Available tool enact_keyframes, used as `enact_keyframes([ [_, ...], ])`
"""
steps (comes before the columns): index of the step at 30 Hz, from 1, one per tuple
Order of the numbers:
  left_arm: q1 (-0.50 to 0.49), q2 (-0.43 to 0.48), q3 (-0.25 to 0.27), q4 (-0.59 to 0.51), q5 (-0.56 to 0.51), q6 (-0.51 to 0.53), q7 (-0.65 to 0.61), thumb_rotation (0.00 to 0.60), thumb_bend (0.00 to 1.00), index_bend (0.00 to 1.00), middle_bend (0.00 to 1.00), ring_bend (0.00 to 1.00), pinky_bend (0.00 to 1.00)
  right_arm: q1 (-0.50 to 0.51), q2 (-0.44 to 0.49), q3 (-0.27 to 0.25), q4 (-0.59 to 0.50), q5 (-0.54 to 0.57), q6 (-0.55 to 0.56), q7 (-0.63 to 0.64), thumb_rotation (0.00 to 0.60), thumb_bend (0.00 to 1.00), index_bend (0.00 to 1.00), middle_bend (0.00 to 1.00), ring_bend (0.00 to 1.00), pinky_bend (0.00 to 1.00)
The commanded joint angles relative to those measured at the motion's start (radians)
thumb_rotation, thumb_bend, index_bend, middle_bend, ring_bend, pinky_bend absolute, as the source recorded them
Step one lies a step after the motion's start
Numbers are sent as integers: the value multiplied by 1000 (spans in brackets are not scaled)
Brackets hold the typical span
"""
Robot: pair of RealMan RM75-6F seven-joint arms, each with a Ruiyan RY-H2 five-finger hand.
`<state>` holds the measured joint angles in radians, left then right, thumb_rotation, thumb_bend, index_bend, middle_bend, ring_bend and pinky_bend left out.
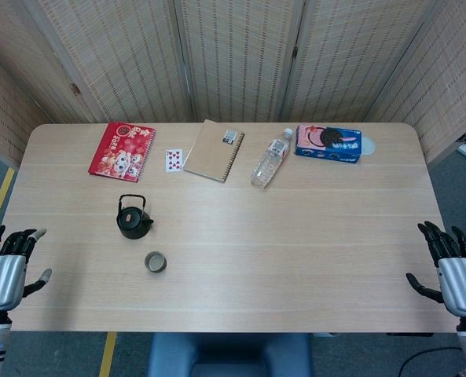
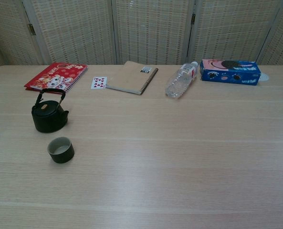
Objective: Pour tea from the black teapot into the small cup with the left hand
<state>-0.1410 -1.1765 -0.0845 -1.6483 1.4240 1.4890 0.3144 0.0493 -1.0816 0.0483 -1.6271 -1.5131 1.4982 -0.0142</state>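
Both robot hands rest open and empty: left robot hand (image 1: pixel 5 271), right robot hand (image 1: pixel 453 275). We should reach the left one forward and inward to the black teapot (image 1: pixel 133 218), gripping its upright handle before tilting over the small cup (image 1: pixel 155 262) just nearer us.

A: Teapot (image 2: pixel 49 116) black all over, handle too. Cup (image 2: pixel 61 150) dark olive outside, paler grey-green inside.

B: Table (image 2: pixel 179 143) light wood, fine lengthwise grain. Booklet (image 2: pixel 56 77) red, with cartoon figures in white and gold.

A: Playing card (image 2: pixel 99 82) white with red pips. Notebook (image 2: pixel 131 77) plain kraft brown, small pale label, dark spiral.

B: Bottle (image 2: pixel 180 81) clear, white cap, red-and-white label. Cookie box (image 2: pixel 230 71) blue with pink panel and dark cookies. Both hands, left (image 1: pixel 3 275) and right (image 1: pixel 456 275), silver with black fingers.
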Motion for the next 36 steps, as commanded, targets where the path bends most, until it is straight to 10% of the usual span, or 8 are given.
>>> enact_keyframes([
  [1, 0, 0, 0, 1, 1, 0, 0, 600, 295, 234, 245, 218, 75, 0, 0, 1, 1, 2, -1, 0, 558, 282, 63, 112, 154, 0],
  [24, -47, 26, -8, -10, 21, -64, -49, 600, 298, 255, 258, 232, 75, 1, 3, -17, -7, -39, -1, -8, 558, 281, 71, 112, 168, 20],
  [36, -198, 96, -42, -73, -26, -310, -115, 600, 296, 256, 259, 229, 75, 6, 14, -30, -22, -74, -3, -22, 559, 282, 78, 112, 169, 20],
])
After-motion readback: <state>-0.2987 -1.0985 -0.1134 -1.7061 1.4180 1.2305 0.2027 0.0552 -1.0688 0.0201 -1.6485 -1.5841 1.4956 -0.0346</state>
